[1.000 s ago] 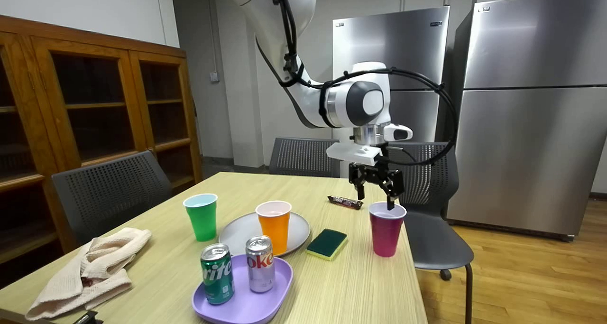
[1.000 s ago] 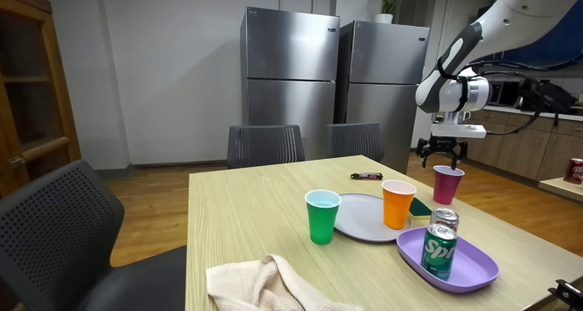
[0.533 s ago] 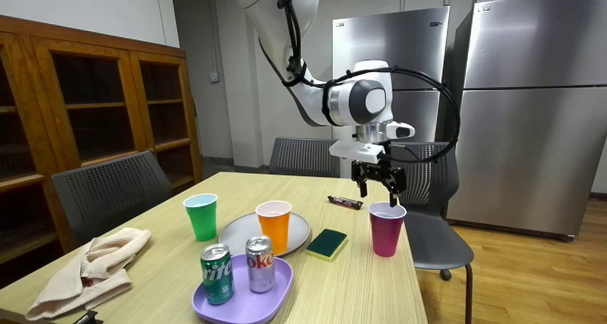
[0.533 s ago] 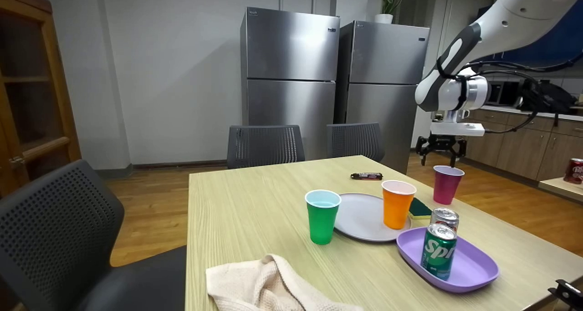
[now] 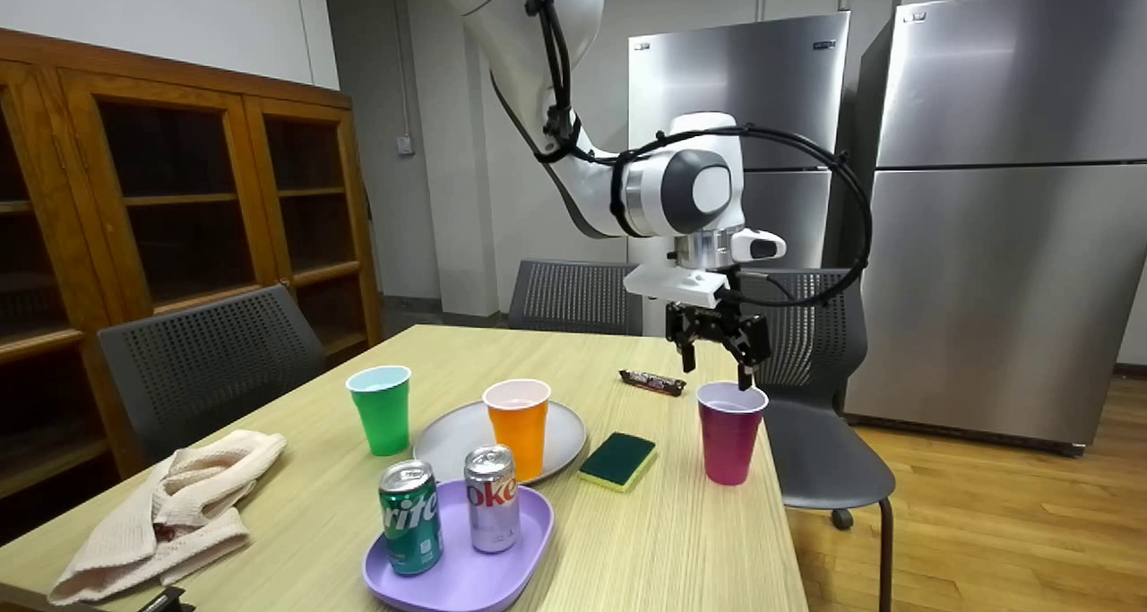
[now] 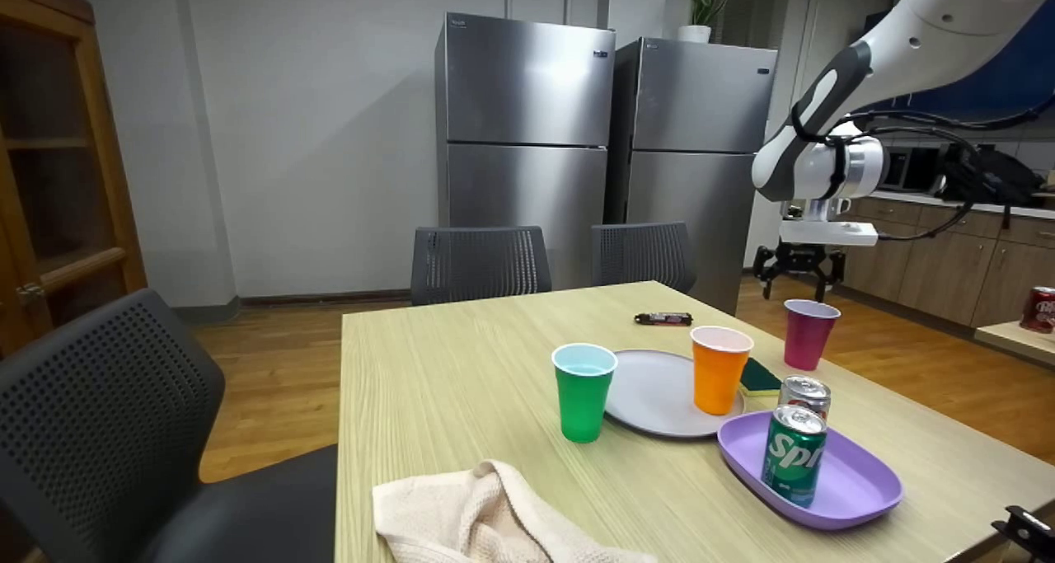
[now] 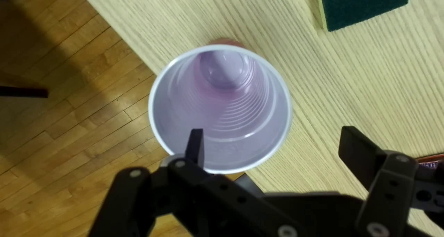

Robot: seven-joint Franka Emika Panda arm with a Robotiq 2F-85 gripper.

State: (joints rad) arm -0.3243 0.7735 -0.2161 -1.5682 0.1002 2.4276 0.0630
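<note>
Pincer (image 5: 717, 373) stands wide above a magenta cup (image 5: 732, 446), one finger (image 7: 195, 145) near its rim.
Beneath the pincer, the table edge (image 7: 118, 27) runs beside the cup; sponge (image 7: 364, 4) farther off, wood floor (image 7: 86, 133) lower, refrigerator (image 5: 762, 74) beyond.

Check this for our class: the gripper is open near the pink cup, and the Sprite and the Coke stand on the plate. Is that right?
The last part is wrong: the Sprite and the Coke stand on the tray, as an exterior view shows. The gripper is indeed open near the pink cup.
</note>
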